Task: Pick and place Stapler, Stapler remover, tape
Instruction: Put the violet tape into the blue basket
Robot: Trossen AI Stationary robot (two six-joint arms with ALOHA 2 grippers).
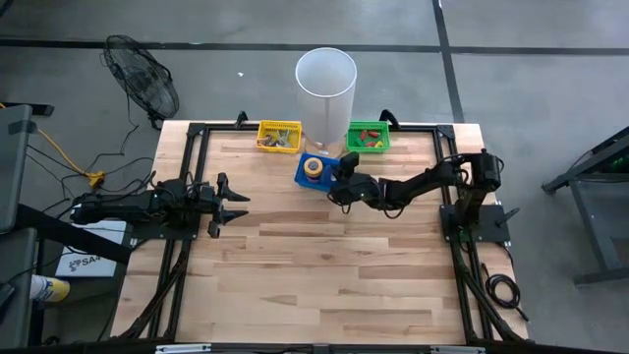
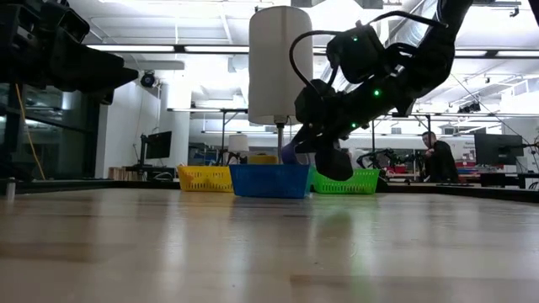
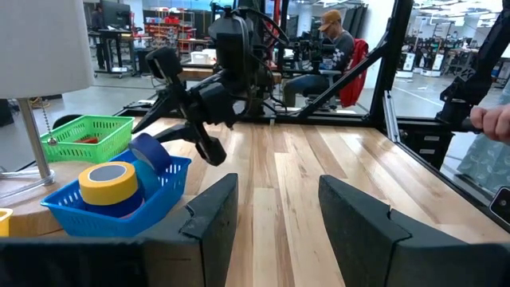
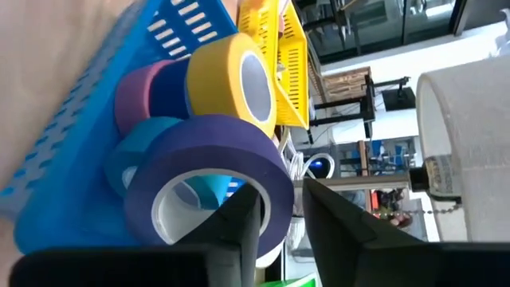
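A blue basket (image 1: 316, 169) at the table's far middle holds several tape rolls, a yellow one (image 3: 109, 182) among them. A purple tape roll (image 4: 215, 159) lies on top of them, tilted against the basket's right rim (image 3: 171, 171). My right gripper (image 4: 283, 231) reaches in from the right, slanting down, open, with the roll's wall between its fingers. My left gripper (image 1: 236, 205) waits open and level at the table's left side. I cannot make out the stapler or the stapler remover. My right gripper has one finger (image 4: 239, 223) inside the purple roll's hole and the other (image 4: 335, 223) outside its wall (image 4: 279, 199). A slit of background shows between the outer finger and the wall. Whether the inner finger touches, I cannot tell. The roll rests on the other rolls.
A yellow basket (image 1: 279, 136) and a green basket (image 1: 368, 138) flank a tall white lamp (image 1: 325, 84) at the far edge. Bare wood lies toward the near edge. A seated person (image 3: 335, 40) and someone's hand (image 3: 494, 119) show beyond the table.
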